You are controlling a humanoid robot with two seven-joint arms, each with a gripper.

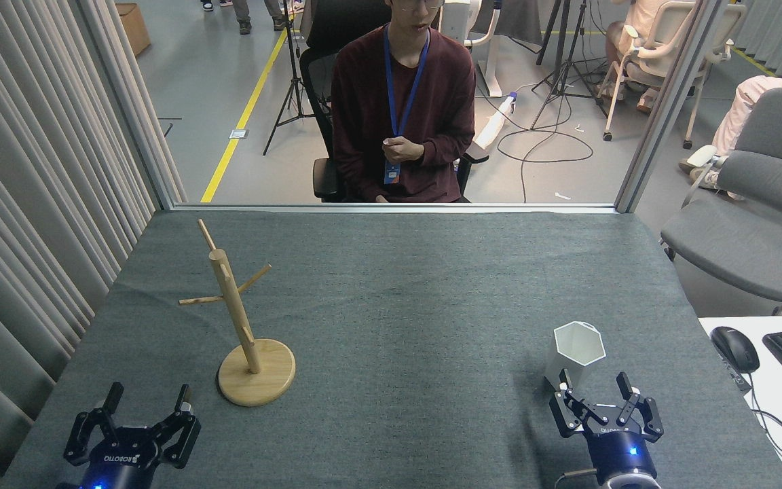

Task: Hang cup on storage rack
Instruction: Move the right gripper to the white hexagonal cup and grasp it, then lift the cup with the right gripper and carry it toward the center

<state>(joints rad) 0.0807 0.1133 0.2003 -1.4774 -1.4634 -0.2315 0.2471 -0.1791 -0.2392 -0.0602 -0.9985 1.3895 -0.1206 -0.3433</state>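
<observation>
1. Cup (578, 353) stands upright on the table (418, 305), mouth up, at about 4 o'clock from table centre. It is white and hexagonal, with flat faceted sides that taper toward the base.
2. Right gripper (593, 389) sits just beside the cup at the cup's 6 o'clock, jaws spread wide and empty. Placement suggests an approach to grasp the cup walls.
3. Left gripper (148, 397) rests at about 7 o'clock, jaws wide, holding nothing. It lies near the rack, apparently parked clear.
4. Rack (241, 326) stands at about 8 o'clock, well apart from the cup. Light wood: round disc base, slightly leaning post, thin pegs angled outward. All pegs are bare.
5. Table cover is grey, felt-like fabric; likely gives grip under the cup.
6. Rim tab is not discernible from this view.
</observation>
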